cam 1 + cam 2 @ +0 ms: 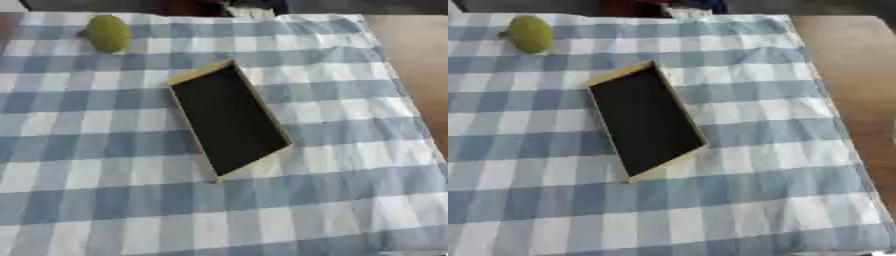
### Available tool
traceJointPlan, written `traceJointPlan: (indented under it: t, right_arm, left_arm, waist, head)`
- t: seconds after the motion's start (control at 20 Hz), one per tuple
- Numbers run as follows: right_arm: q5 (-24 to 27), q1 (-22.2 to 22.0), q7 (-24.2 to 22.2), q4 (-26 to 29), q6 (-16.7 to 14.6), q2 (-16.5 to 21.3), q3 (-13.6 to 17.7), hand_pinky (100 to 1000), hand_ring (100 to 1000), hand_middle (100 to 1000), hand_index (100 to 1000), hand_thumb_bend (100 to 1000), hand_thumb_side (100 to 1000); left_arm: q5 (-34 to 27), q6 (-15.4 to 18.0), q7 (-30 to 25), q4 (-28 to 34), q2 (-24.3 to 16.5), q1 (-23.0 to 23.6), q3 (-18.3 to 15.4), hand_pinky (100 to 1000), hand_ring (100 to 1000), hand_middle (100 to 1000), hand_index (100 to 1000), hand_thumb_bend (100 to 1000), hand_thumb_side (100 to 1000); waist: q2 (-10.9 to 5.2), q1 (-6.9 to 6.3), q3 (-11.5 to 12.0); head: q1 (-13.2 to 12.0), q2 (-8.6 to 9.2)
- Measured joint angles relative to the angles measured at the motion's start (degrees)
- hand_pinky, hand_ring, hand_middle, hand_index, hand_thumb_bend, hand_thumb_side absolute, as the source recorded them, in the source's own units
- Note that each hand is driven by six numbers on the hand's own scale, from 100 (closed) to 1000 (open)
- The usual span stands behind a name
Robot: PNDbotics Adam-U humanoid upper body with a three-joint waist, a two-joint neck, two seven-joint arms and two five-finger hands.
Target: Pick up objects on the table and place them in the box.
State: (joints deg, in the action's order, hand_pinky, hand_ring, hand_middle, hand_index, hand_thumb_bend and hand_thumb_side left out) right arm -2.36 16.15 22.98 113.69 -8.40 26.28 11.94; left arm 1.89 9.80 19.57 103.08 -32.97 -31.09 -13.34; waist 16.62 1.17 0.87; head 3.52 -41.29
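Note:
A shallow box [269,118] with pale wooden walls and a dark inside lies in the middle of the table, turned at an angle. I see nothing inside it. A yellow-green rounded fruit-like object [108,33] sits on the cloth at the far left, well apart from the box. Neither of my hands shows in either view.
A blue and white checked cloth [105,175] covers the table. Bare brown wood [846,60] shows past the cloth's right edge. Dark shapes and something pale [249,11] lie beyond the far edge.

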Motion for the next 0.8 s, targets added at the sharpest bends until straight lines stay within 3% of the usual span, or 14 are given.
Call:
traceJointPlan:
  t: [0.4,0.65,0.8]
  right_arm:
    - [0.18,0.01,-0.56,0.0,0.08,0.07,-0.43,792,647,619,678,100,611]
    - [0.34,0.02,-1.0,0.0,0.12,0.25,-0.75,792,647,619,678,100,612]
    - [0.49,0.03,-1.1,0.0,0.16,0.52,-1.01,792,648,619,678,100,613]
  left_arm:
    - [3.84,-0.31,-0.89,-19.99,-7.7,-11.53,4.28,676,737,757,823,367,380]
    - [11.23,-0.38,-6.71,-33.0,-8.88,-19.02,8.1,721,783,798,877,364,443]
    - [18.03,0.33,-11.27,-40.34,-8.73,-23.69,10.23,735,783,788,894,383,436]
  waist:
    - [0.0,-0.84,-1.01]
    - [-0.01,-1.3,-1.27]
    - [-0.01,-1.4,-1.4]
  head:
    - [-0.78,-0.46]
    - [-1.24,-0.8]
    - [-1.36,-1.0]
